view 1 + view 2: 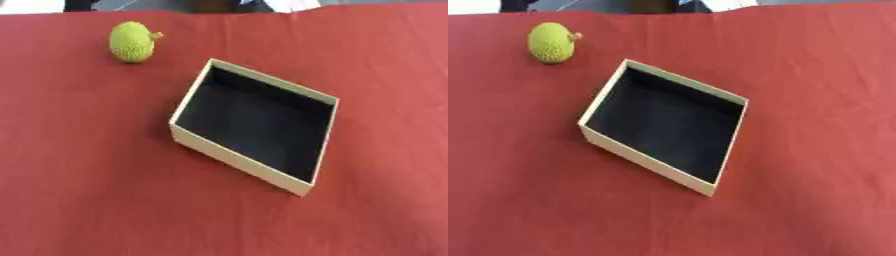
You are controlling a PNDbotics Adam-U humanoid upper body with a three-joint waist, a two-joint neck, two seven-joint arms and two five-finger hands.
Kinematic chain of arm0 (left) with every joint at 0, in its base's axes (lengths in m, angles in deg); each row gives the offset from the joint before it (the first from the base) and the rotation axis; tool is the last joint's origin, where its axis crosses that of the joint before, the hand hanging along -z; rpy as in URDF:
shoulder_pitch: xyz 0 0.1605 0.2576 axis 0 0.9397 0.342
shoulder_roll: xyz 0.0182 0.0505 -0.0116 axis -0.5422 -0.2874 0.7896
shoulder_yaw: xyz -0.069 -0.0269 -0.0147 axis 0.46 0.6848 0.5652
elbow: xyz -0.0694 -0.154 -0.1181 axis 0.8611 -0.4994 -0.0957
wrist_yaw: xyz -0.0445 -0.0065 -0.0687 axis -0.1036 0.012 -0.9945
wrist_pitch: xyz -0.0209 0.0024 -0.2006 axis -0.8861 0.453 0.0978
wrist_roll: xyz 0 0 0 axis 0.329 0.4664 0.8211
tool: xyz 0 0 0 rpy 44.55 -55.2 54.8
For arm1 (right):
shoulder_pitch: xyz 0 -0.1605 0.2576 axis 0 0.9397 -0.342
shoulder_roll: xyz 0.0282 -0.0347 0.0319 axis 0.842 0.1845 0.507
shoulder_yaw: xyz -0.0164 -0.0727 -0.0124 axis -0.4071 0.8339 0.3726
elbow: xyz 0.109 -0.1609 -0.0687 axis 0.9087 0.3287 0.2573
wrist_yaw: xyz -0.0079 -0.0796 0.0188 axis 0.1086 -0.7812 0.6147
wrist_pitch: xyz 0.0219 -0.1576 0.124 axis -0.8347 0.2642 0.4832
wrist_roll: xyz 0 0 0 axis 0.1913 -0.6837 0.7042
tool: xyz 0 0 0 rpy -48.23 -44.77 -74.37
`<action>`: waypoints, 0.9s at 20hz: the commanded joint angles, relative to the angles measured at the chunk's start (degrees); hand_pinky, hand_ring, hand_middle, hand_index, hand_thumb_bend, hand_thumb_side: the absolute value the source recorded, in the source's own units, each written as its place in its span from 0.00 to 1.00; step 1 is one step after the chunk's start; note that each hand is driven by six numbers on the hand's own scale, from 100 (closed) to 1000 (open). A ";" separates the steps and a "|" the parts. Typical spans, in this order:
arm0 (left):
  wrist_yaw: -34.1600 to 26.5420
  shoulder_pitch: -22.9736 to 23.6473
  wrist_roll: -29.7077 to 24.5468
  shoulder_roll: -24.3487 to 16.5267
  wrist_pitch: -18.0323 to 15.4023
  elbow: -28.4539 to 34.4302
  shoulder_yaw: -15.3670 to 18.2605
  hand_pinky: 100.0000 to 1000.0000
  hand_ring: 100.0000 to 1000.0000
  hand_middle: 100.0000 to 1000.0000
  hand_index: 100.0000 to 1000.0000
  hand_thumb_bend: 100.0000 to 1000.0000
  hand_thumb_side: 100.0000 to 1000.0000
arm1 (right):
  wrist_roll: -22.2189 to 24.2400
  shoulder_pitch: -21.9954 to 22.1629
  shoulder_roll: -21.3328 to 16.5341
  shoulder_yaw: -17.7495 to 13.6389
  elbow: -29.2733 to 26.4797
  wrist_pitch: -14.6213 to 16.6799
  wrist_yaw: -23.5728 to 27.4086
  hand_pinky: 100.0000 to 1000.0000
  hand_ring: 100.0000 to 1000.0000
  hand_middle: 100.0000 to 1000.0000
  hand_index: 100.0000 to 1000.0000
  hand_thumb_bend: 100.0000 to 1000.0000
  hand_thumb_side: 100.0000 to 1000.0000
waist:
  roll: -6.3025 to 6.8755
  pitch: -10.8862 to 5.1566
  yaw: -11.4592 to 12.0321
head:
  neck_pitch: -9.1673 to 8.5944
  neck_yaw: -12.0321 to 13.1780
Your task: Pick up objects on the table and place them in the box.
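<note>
**Round fruit, tilted box: where the pick could slip**

Fingers of neither hand show in either eye view, so whether they are released, clenched or grasping anything cannot be told. The table (79, 175), covered in red cloth, carries two things only. A green bumpy fruit (132, 42), roundish with a small orange-brown stem pointing toward 3 o'clock, sits at about 11 o'clock from the open box (236, 162) and well apart from it. The box is cream-walled with a dark inside, holds nothing, and lies turned askew, one corner pointing toward 5 o'clock.

Judging from this, the task has not begun. The fruit's rounded body looks likely to roll if a hand nudges it before closing round it, and it lies near the table's far edge at 12 o'clock, so a push that way could send it off. The box looks light and shallow; a hand brushing its near wall during the drop could shove it across the cloth.
</note>
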 commanded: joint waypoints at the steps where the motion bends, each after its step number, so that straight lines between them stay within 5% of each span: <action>1: 2.72 -3.56 -2.06 -0.56 -0.68 -3.65 -1.58 0.76 0.72 0.66 0.83 0.00 0.70 | 0.37 -0.71 -1.60 -0.12 -1.06 0.07 0.49 0.75 0.68 0.56 0.75 0.04 0.51 | -0.02 -1.80 -0.09 | 0.37 0.55; 12: 16.91 -15.37 -3.22 6.64 -1.79 -19.46 -4.81 0.75 0.72 0.67 0.84 0.00 0.69 | 1.02 -1.40 -1.11 0.37 -1.06 0.11 1.09 0.75 0.68 0.56 0.75 0.04 0.50 | -0.01 -2.70 -0.44 | 0.31 1.08; 18: 22.83 -19.09 -2.96 11.24 -2.28 -24.91 -4.45 0.75 0.72 0.67 0.84 0.00 0.51 | 1.13 -1.53 -0.80 0.46 -1.06 0.10 1.30 0.75 0.68 0.56 0.75 0.03 0.50 | -0.02 -2.86 -0.52 | 0.75 0.62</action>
